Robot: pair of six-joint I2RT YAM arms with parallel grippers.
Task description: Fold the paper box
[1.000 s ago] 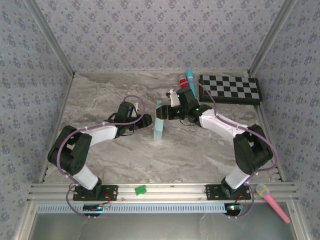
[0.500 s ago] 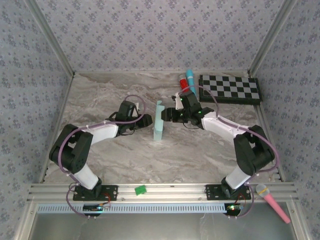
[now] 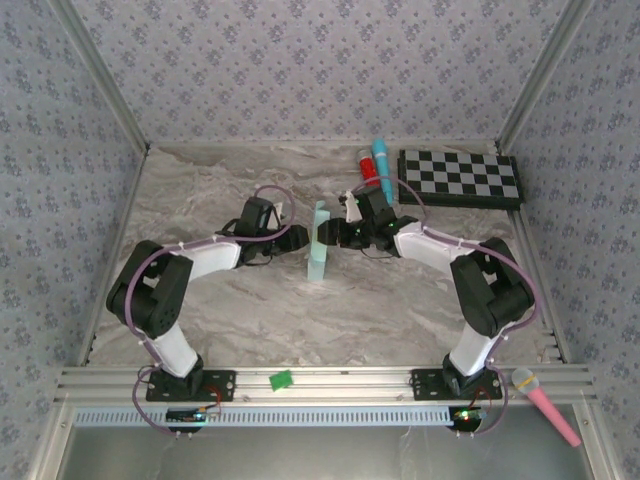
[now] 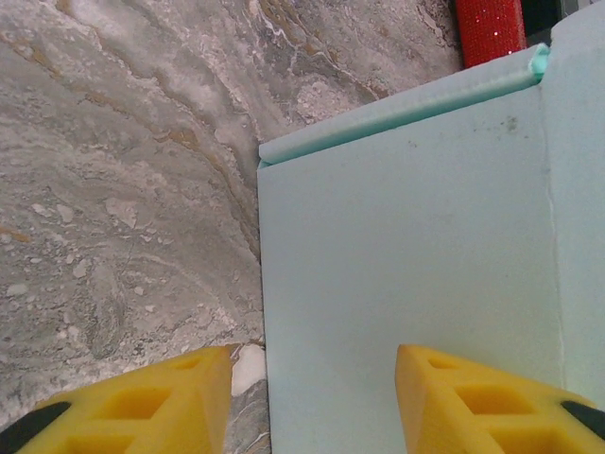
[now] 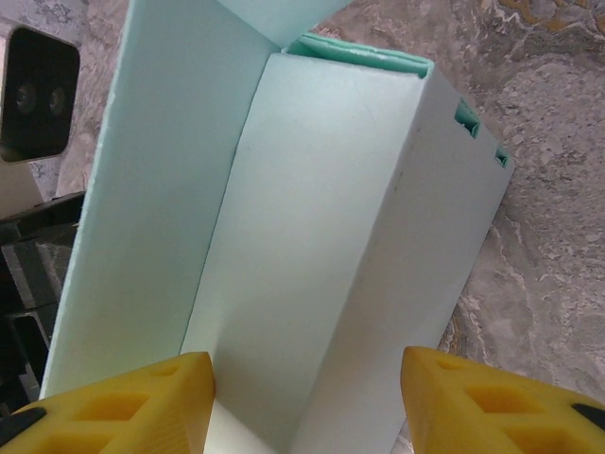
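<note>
On the middle of the table [image 3: 400,310], between the two arms, the paper box [image 3: 318,245] is standing upright, partly folded. Just left of it, the left fingers [image 4: 142,402] are hanging spread apart, gripping nothing. Just right, the right fingers [image 5: 123,397] are likewise gaping close beside it.

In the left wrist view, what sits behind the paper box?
Past the paper box, a red glittery object peeks over its top edge, on the marbled table. The box's panel covers the rest of that object and anything lower.
</note>
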